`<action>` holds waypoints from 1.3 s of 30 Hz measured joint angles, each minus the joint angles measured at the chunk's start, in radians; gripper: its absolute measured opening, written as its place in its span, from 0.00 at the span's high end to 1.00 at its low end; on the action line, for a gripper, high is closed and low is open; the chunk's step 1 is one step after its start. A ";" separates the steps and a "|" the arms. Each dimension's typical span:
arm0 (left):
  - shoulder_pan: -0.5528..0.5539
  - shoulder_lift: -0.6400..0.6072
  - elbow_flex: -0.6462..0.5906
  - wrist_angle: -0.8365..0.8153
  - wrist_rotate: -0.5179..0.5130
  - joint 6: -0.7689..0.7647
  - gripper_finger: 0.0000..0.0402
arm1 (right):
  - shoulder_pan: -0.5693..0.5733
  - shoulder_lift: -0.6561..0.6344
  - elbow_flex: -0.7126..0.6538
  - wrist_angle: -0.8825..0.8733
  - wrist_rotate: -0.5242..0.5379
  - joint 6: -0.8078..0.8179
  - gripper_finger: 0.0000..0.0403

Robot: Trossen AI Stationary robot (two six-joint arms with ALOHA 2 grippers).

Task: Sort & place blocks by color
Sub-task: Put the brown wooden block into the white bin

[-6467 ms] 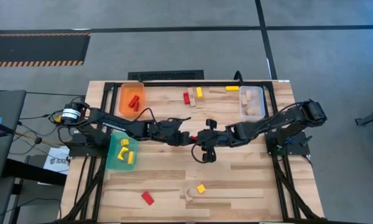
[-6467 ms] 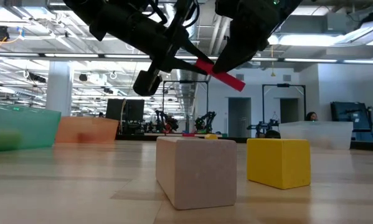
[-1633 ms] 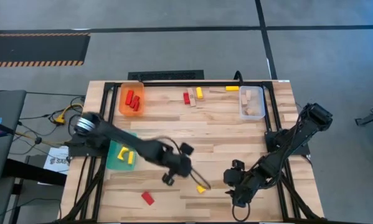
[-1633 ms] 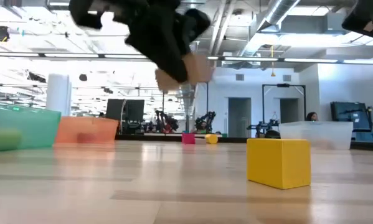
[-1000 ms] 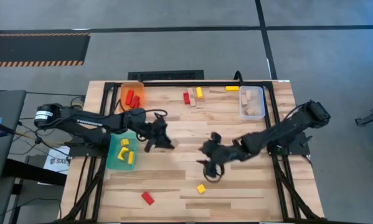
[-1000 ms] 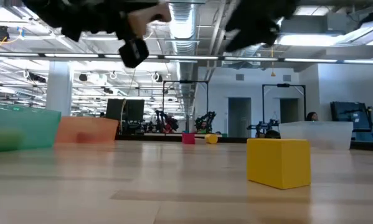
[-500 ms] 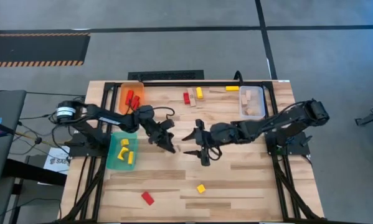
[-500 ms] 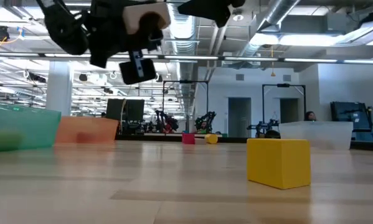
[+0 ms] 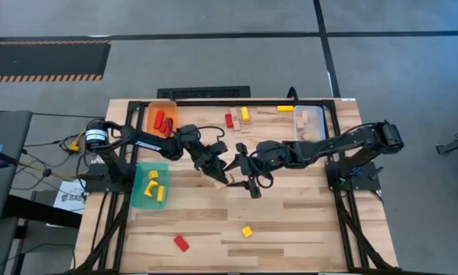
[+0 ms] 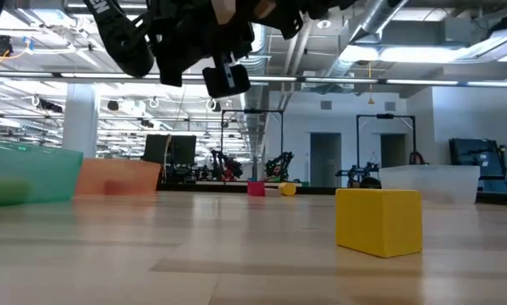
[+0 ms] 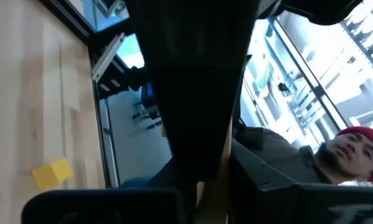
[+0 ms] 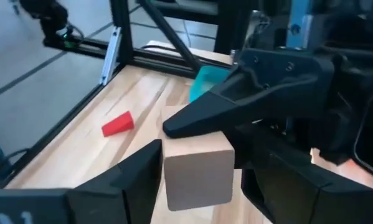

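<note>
A pale wood cube (image 12: 198, 168) hangs in the air above the table's middle. My left gripper (image 9: 222, 173) is shut on it, reaching in from the table's left. My right gripper (image 9: 235, 165) faces it from the right and is open, with its two fingers (image 12: 127, 180) standing on either side of the cube. A red block (image 9: 181, 243) and a yellow cube (image 9: 247, 231) lie flat near the table's near edge. A few red, yellow and wood blocks (image 9: 237, 117) and a yellow bar (image 9: 285, 108) lie by the far edge. My left gripper pinches the wood cube between its two fingers; one dark finger (image 12: 236, 109) lies on the cube's upper face (image 12: 195, 149), and the other is hidden behind the cube. It comes from the table's left, about level. The cube is lifted clear of the table. My right gripper flanks the cube's sides; whether its fingers touch it I cannot tell.
The orange bin (image 9: 161, 121) with red blocks stands at far left, the teal bin (image 9: 150, 186) with yellow blocks at left, and the clear bin (image 9: 309, 124) with wood blocks at far right. A person (image 11: 351, 149) shows beyond the table.
My left gripper has carried the wood cube up and toward the table's far edge, to the middle. My right gripper has swung up and toward the far-left, from near the yellow cube to face the left gripper, and its fingers now stand around the wood cube.
</note>
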 joint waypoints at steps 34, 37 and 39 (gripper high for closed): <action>0.273 -0.038 0.008 -0.293 -0.257 0.336 0.67 | -0.459 -0.301 0.000 -0.945 0.176 0.260 0.70; 0.274 -0.107 0.008 -0.432 -0.356 0.446 0.73 | -0.597 -0.315 0.000 -1.021 0.248 0.344 0.70; 0.275 -0.171 0.008 -0.552 -0.449 0.537 0.77 | -0.687 -0.312 0.000 -1.076 0.295 0.413 0.70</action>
